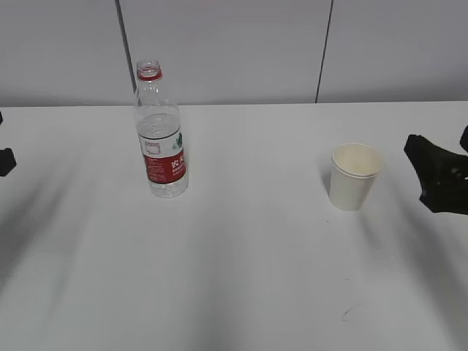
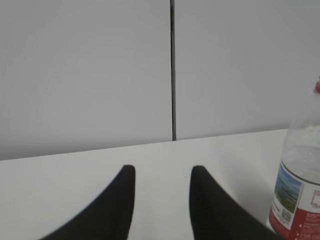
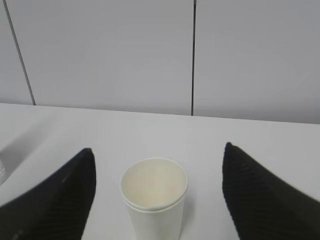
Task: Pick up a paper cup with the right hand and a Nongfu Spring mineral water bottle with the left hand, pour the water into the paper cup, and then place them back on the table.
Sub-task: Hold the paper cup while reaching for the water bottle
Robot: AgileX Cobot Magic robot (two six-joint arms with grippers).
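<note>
The Nongfu Spring bottle (image 1: 161, 139) stands upright, uncapped, on the white table (image 1: 241, 278) at the left; its side shows at the right edge of the left wrist view (image 2: 300, 190). The cream paper cup (image 1: 354, 175) stands upright and empty at the right. My right gripper (image 3: 159, 155) is open wide, with the cup (image 3: 153, 197) centred in the gap between its fingers and apart from both; in the exterior view it (image 1: 439, 175) sits just right of the cup. My left gripper (image 2: 162, 172) is open and empty, left of the bottle; only a bit of it (image 1: 6, 161) shows at the left edge.
A grey panelled wall (image 1: 234, 51) with dark vertical seams runs behind the table's far edge. A small dark scuff mark (image 1: 349, 313) lies on the tabletop near the front right.
</note>
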